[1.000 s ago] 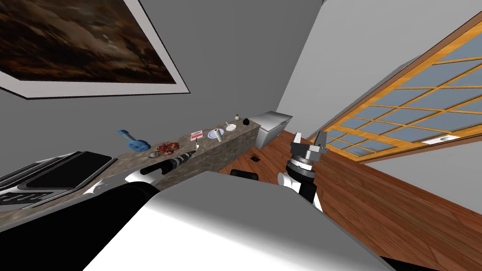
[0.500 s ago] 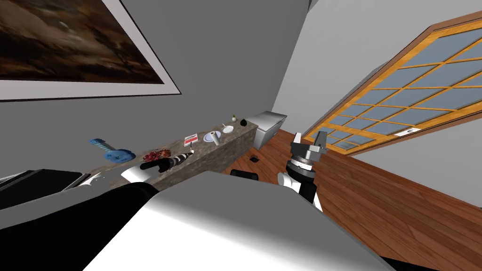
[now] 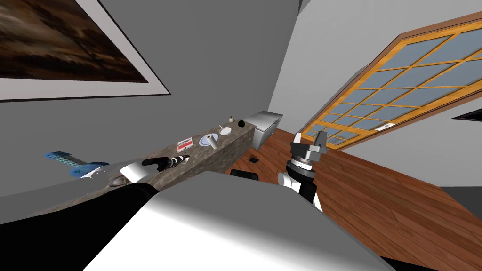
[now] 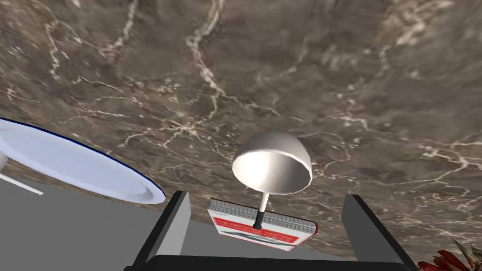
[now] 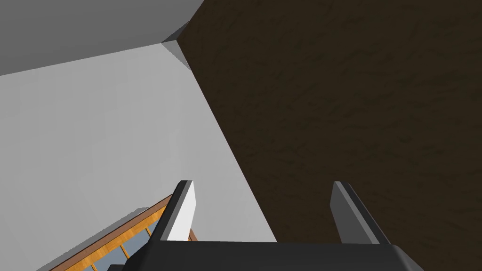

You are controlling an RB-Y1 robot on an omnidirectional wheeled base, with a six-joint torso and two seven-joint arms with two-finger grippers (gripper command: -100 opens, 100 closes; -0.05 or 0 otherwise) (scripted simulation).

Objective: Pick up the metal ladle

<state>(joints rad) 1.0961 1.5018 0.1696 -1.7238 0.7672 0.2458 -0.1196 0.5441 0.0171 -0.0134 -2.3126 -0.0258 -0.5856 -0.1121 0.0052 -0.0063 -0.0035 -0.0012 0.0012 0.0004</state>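
The ladle has a shiny grey round bowl and a thin stem with a dark end. It sits over the brown marbled counter, with its stem end over a red and white book. My left gripper is open, with the stem between the fingers and touching neither. In the head view the left gripper reaches over the counter close to the book. My right gripper is held up over the wooden floor, open and empty.
A white blue-rimmed plate lies beside the left gripper, and a red leafy thing lies on its other side. Farther along the counter stand a white roll and a small dish. A grey box stands past the counter's end.
The whole head view has slid left, so I have turned; the dark stove has left the picture. My left arm stays over the counter near the book. The right arm has not moved.
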